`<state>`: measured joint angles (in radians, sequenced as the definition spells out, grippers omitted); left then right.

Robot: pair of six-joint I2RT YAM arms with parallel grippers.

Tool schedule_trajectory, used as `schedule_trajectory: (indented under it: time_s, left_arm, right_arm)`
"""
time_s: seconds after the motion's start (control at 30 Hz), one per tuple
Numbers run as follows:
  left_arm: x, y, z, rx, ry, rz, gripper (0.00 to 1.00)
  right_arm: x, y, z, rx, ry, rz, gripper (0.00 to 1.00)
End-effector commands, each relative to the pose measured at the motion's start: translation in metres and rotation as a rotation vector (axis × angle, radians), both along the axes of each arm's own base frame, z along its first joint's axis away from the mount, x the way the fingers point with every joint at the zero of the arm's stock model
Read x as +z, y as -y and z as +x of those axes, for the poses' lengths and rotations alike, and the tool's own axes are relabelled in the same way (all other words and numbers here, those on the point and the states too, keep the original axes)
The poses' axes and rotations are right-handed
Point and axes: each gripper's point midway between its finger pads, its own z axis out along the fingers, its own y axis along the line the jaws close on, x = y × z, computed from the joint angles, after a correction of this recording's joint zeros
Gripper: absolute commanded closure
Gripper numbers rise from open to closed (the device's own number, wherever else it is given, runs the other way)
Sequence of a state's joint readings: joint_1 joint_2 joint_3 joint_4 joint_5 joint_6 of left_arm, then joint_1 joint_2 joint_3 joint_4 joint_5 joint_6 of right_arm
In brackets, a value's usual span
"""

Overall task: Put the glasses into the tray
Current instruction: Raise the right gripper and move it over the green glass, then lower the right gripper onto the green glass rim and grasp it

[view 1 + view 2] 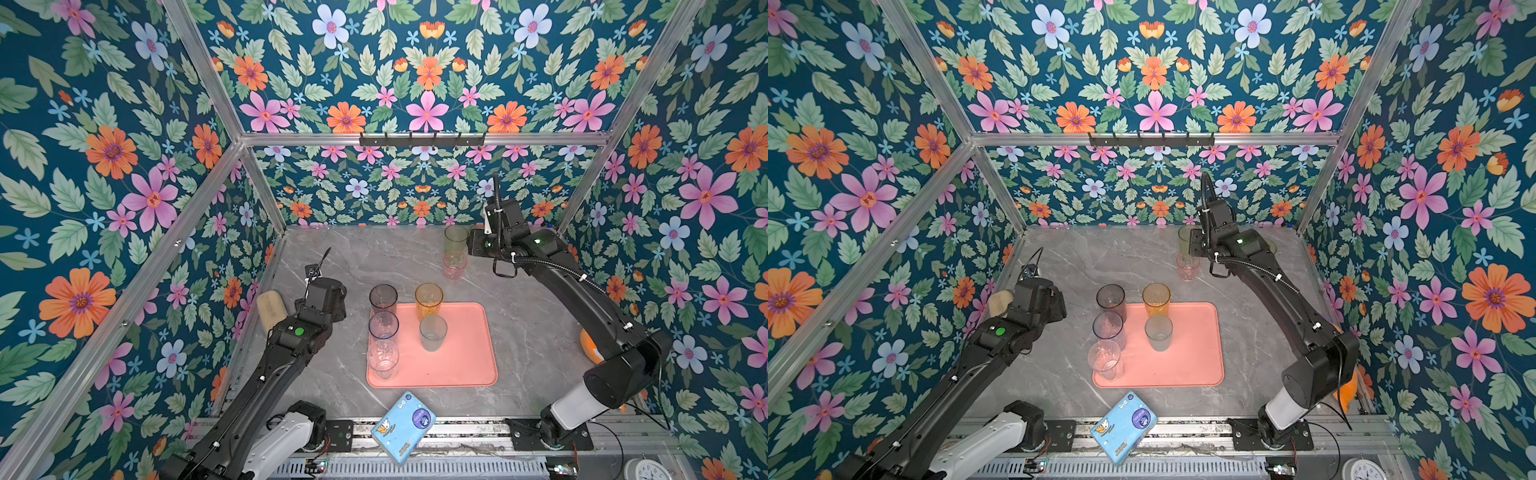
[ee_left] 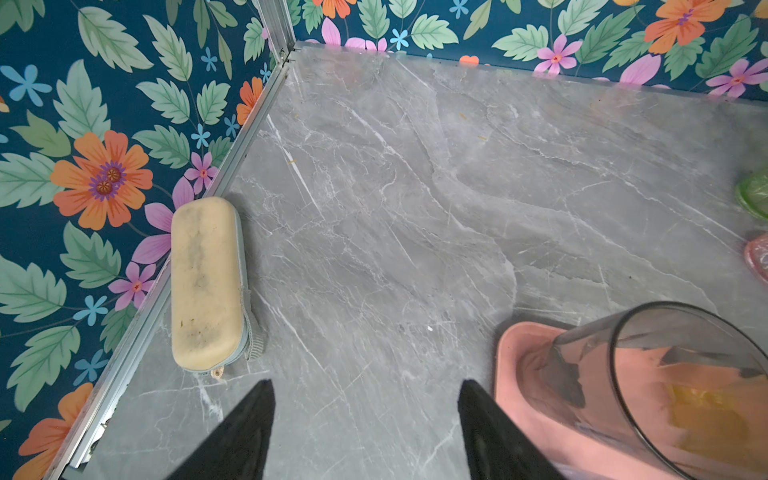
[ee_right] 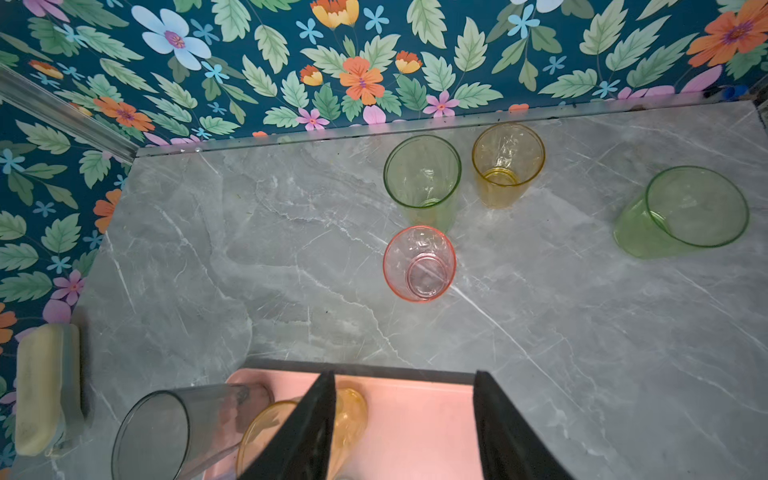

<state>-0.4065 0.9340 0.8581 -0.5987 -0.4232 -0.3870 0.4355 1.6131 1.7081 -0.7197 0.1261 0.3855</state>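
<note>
- right gripper [image 3: 405, 432] is mostly tucked under its own wrist in both top views. The wrist view shows its fingers spread with nothing between them, above the far rim of the tray [image 1: 465, 353].
- left gripper [image 2: 365, 432]: spread wide too and empty, over bare table [image 2: 415, 208] just left of the tray.
- amber glass [image 3: 508, 164] and second green glass [image 3: 681, 212] show properly only from the right wrist (the arm covers that spot from above).
- smoky grey glass [image 1: 383, 299], pale blue glass [image 1: 383, 328] and clear glass [image 1: 382, 361] line the tray's left edge. The orange glass [image 1: 429, 301] and teal glass [image 1: 433, 334] stand beside them, and the tray's right half is bare.
- yellow-green glass [image 1: 455, 239] and pink glass [image 1: 455, 268] stand off the tray, near the back wall [image 1: 415, 195].
</note>
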Motion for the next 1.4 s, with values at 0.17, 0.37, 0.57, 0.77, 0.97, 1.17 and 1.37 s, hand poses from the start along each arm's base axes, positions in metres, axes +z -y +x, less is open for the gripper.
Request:
schedule_trajectory:
  time_s: [0.17,0.37,0.57,0.77,0.97,1.17,1.37]
  left_arm:
    - [0.002,0.000,0.001,0.002,0.012,-0.002,0.28]
    - [0.001,-0.001,0.001,0.005,0.010,0.001,0.28]
    - [0.001,-0.002,0.001,0.008,0.009,0.005,0.28]
    - [0.002,-0.003,0.000,0.010,0.009,0.008,0.28]
    - [0.001,-0.003,0.001,0.011,0.007,0.010,0.28]
    - [0.001,-0.003,0.001,0.012,0.008,0.009,0.28]
    - [0.001,-0.002,0.001,0.011,0.007,0.009,0.28]
  right_arm:
    - [-0.026,0.014,0.051,-0.037,-0.033,0.011,0.45]
    - [-0.041,0.018,0.080,-0.050,-0.070,-0.022,0.45]
    - [-0.064,0.029,0.105,-0.114,-0.126,-0.060,0.45]
    - [-0.086,0.031,0.124,-0.131,-0.190,-0.057,0.45]
    - [-0.103,0.030,0.136,-0.132,-0.240,-0.042,0.46]
    - [-0.114,0.025,0.142,-0.114,-0.249,-0.027,0.47]
    - [-0.125,0.024,0.147,-0.110,-0.267,-0.016,0.48]
